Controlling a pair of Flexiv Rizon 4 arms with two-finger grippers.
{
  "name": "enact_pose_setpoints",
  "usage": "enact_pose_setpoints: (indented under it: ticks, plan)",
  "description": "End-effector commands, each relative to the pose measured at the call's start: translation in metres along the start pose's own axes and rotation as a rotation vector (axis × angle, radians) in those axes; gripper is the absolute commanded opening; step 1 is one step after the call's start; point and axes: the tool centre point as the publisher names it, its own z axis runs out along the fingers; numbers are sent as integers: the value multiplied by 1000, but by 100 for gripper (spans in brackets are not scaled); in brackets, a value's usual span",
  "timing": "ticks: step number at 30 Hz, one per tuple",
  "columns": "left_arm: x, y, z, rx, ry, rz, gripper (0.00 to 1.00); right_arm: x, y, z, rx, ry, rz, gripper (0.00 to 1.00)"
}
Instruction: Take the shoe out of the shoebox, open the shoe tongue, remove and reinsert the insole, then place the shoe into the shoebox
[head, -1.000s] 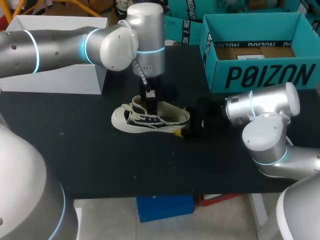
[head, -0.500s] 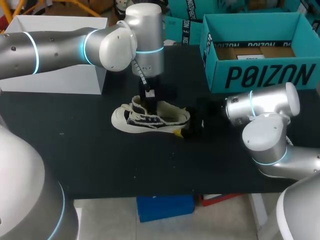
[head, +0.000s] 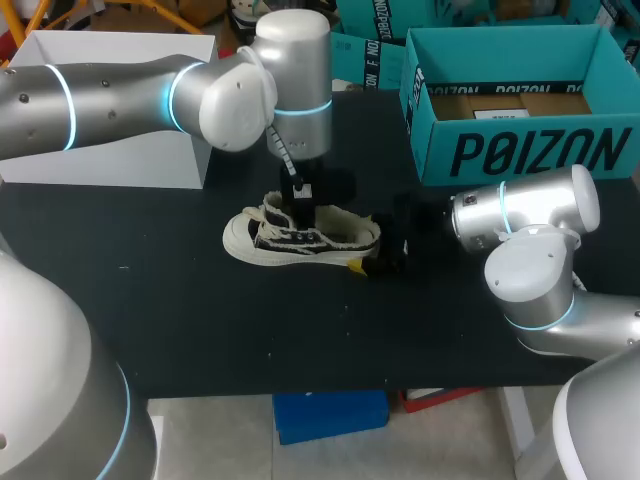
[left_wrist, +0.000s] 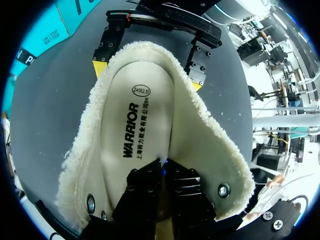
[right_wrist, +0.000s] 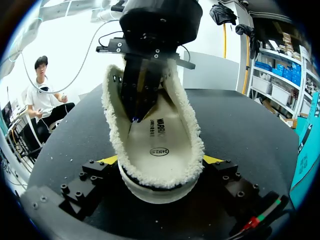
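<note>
Both grippers are at the cream canvas shoe (head: 300, 238) in the middle of the black tabletop (head: 150, 320).

The shoe stands on its sole, toe toward the tabletop's left edge and heel toward the right edge. It is well apart from the open teal cardboard shoebox (head: 520, 150) at the far right corner. The right gripper (right_wrist: 160, 161) lies low over the tabletop with its yellow-tipped fingers spread wide. One finger presses each side of the fleecy heel, so the gripper clamps the shoe. The left gripper (left_wrist: 162, 167) hangs upright over the shoe with its black fingers inside the opening. They are drawn together, tips on the pale printed insole (left_wrist: 135, 125) about midway along; whether they pinch the insole I cannot tell. A white rectangular box (head: 110, 160) sits at the far left corner.
</note>
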Motion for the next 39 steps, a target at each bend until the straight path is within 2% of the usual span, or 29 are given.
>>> enact_pose_setpoints:
  ticks: [1,5,11,17,23,31,39]
  plan:
    - [5,2,29,-17,-73,-7,8,-1,-5,4,0,-1,3,0]
    - [10,-1,30,-35,-155,-3,14,-1,-5,4,0,-1,3,0]
    - [14,0,42,-72,-287,-31,9,-1,-5,4,0,-1,3,0]
    - [3,5,57,-133,-432,-85,11,-1,-5,4,0,-1,3,0]
    - [-22,14,72,-158,-529,-120,16,-1,-5,4,0,-1,3,0]
    - [-64,23,87,-132,-587,-183,14,-1,-5,4,0,-1,3,0]
    - [-106,21,102,-129,-656,-218,14,-1,-5,4,0,-1,3,0]
